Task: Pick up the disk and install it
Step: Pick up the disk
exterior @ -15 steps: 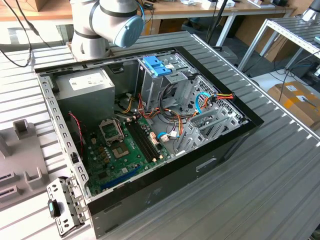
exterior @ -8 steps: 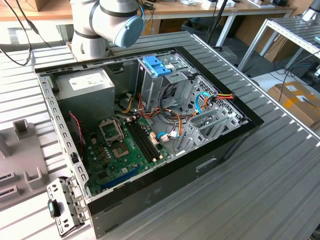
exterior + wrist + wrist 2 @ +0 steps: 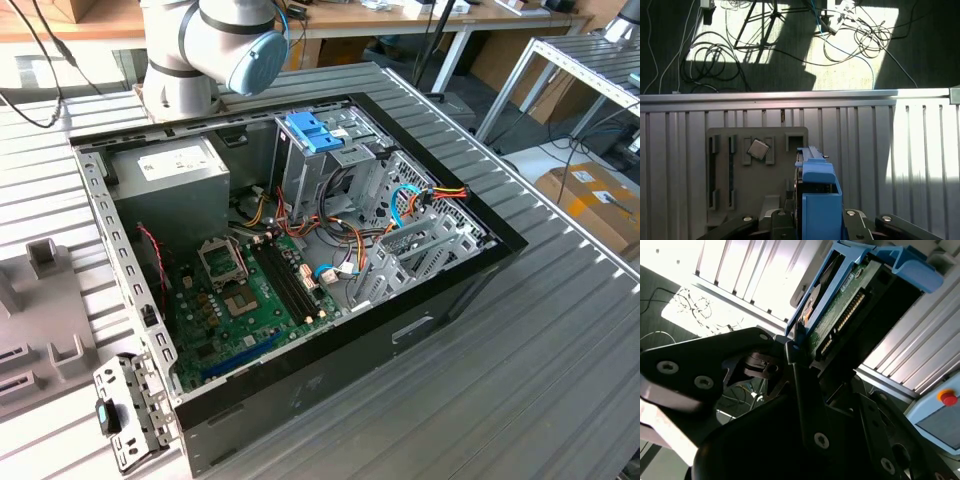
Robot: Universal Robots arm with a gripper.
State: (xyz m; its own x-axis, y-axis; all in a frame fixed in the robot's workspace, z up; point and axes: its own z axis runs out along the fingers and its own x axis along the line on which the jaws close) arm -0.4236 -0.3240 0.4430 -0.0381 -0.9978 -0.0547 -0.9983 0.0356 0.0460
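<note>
**End effector and disk.** The dark fingers are pressed against the disk and pinch it on edge, well above the ribbed metal table. Its blue rails run along the edges. In the second wrist view its green board and connector row are exposed.

**Fixture plate.** This grey slotted plate lies flat on the table. In the first wrist view the disk appears over the plate's corner. A square processor chip sits tilted in one pocket of the plate, near the disk but apart from it. Past the plate the table ends at a rail, and loose cables lie on the floor beyond.

**Computer case.** The open case lies on the table just beside the fixture plate, on the exterior view's right of it. It holds:
- a grey power supply;
- a green motherboard;
- a metal drive cage topped by a paler blue tray;
- coloured wire bundles crowding the space around the cage.

**Arm base.** It stands well apart from the plate.
</note>
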